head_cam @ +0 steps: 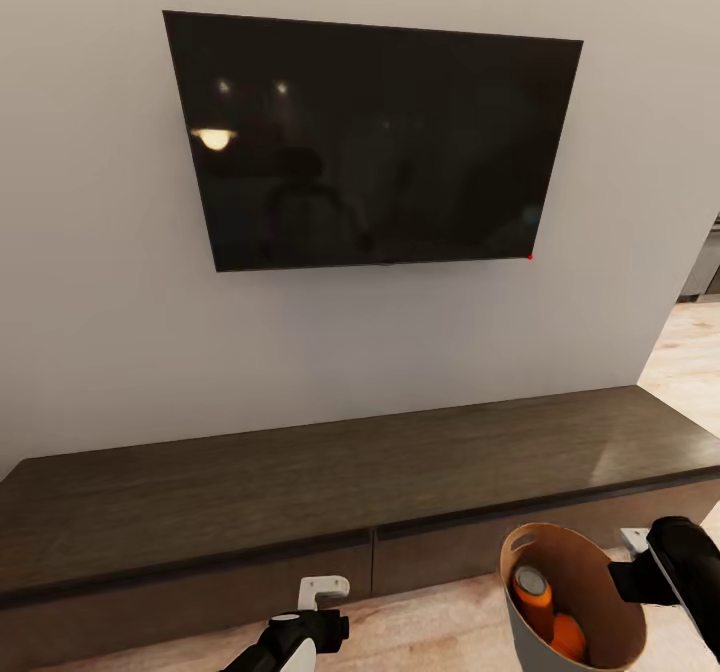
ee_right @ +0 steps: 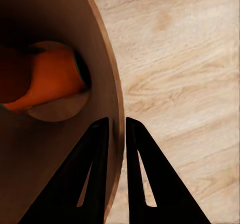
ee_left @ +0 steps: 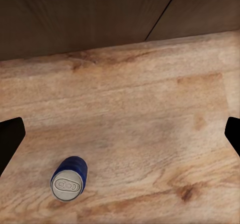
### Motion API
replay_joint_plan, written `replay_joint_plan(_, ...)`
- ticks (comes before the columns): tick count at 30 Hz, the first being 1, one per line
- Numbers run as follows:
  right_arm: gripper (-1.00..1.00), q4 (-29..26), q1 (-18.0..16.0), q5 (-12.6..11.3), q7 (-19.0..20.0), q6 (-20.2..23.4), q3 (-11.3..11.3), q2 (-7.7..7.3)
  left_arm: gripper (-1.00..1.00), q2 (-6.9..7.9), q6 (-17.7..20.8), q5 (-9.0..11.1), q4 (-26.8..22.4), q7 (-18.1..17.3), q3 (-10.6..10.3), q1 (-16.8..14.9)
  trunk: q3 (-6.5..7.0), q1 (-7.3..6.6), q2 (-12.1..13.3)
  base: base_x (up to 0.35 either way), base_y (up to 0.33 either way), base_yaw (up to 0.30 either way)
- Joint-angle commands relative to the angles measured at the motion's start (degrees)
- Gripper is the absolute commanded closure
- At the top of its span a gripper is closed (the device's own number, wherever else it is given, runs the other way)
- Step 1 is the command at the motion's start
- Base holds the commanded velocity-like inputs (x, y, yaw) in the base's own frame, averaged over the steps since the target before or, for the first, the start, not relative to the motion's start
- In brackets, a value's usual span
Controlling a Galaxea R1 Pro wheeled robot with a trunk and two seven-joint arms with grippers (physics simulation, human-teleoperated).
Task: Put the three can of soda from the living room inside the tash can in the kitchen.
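Two orange soda cans (head_cam: 545, 607) already lie inside the trash can (head_cam: 520, 627) at the lower right of the head view, its rim pinched by the closed right pincer (ee_right: 116, 126). The blue soda can (ee_left: 69, 179) lies on the wood floor (ee_left: 150, 134) below the spread, empty left pincer (head_cam: 322, 592); it remains to collect.

Big black TV (head_cam: 372, 142) hanging on pale wall (head_cam: 100, 302), lamp glow shining in its glass. Long dark wood cabinet (head_cam: 330, 492) sitting below it. Light wood floor (ee_left: 150, 129) lying in front, stretching past wall corner at right.
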Motion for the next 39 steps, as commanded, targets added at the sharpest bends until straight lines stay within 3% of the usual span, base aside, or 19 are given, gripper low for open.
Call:
replay_joint_plan(1,1.00,0.05,-0.58,-0.96,0.48,0.18,-0.72,-1.54,-1.00,0.00,0.05,0.00,0.00,0.00,0.00,0.00,0.00,0.00,0.00,0.000,0.000,0.000)
replay_joint_plan(6,1.00,0.08,-1.67,-0.98,0.63,0.18,-4.21,-4.97,-1.00,-0.03,0.22,0.05,-0.01,0.00,0.00,0.00,0.00,0.00,0.00,0.000,0.000,0.000)
replay_joint_plan(9,1.00,0.09,-1.85,-0.97,0.65,0.18,-4.92,-5.66,-1.00,-0.02,0.35,0.16,-0.06,-0.10,0.01,0.00,0.00,0.00,0.00,0.000,0.000,0.000)
replay_joint_plan(31,1.00,0.09,-1.90,-0.74,2.06,0.18,-5.07,-6.83,-1.00,-0.81,1.79,1.08,2.11,0.02,0.17,0.00,0.00,0.00,0.00,0.000,0.000,0.000)
replay_joint_plan(39,1.00,0.09,-1.85,-0.73,2.07,0.18,-4.78,-6.83,-1.00,-0.87,1.90,2.56,2.51,0.02,0.17,0.00,-0.12,0.00,0.00,0.000,0.000,0.000)
